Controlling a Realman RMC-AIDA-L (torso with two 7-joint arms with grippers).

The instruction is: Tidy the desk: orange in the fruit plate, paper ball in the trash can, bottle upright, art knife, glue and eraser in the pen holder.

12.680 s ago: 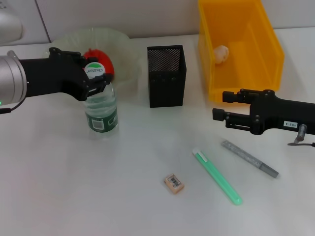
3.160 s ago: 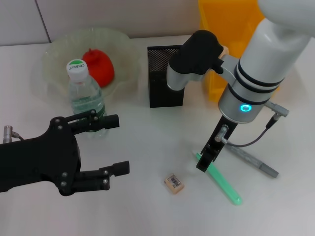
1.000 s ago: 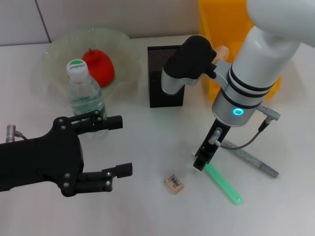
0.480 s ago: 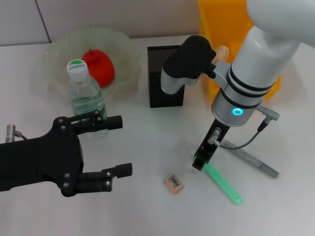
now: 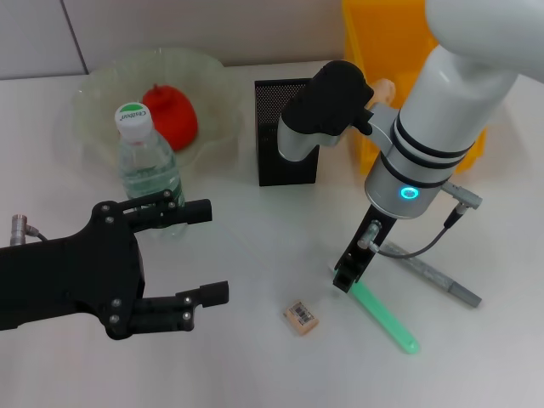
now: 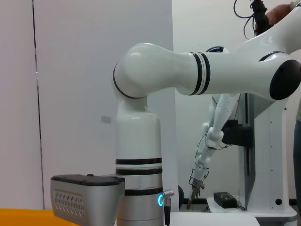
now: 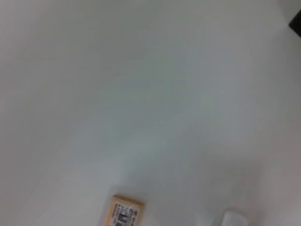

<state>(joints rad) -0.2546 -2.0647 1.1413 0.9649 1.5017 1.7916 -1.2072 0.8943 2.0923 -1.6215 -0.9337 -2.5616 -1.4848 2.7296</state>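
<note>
My right gripper (image 5: 343, 280) points straight down onto the far, capped end of the green glue (image 5: 387, 320). The grey art knife (image 5: 435, 277) lies just right of the glue, and the tan eraser (image 5: 300, 316) (image 7: 123, 212) just left of it. The bottle (image 5: 149, 174) stands upright beside the fruit plate (image 5: 89, 98), which holds the orange (image 5: 170, 115). Well above the table at the near left, my left gripper (image 5: 208, 252) is open and empty. The paper ball (image 5: 385, 87) peeks out of the yellow trash can (image 5: 361, 59).
The black mesh pen holder (image 5: 287, 132) stands at the back centre, between the plate and the trash can. My right arm's white body leans over the trash can and the table's right side. A cable loops above the art knife.
Over the last second the right gripper has barely shifted at the glue's end. Since the earliest frame, the left gripper has let go of the bottle and drawn back, and the right arm has come down over the glue.
</note>
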